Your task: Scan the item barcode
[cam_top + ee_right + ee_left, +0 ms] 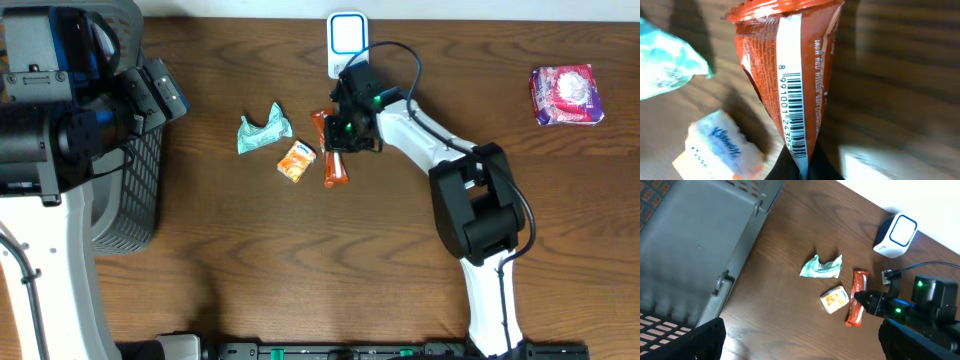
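An orange snack packet (pixel 790 75) fills the right wrist view, with its white barcode strip facing the camera. My right gripper (pixel 802 170) is shut on the packet's near end. Seen from overhead, this gripper (pixel 340 135) holds the packet (pixel 335 168) just in front of the white barcode scanner (pixel 346 40) at the table's back edge. The left wrist view takes in the scanner (pixel 896 235) and the packet (pixel 857 305) from the side. My left gripper (pixel 800 340) is open and holds nothing, up at the far left beside the basket.
A crumpled teal wrapper (pixel 262 132) and a small orange-and-white tissue pack (pixel 297 160) lie just left of the packet. A grey basket (pixel 135 190) stands at the left edge. A pink-and-purple pack (pixel 566 95) lies at the far right.
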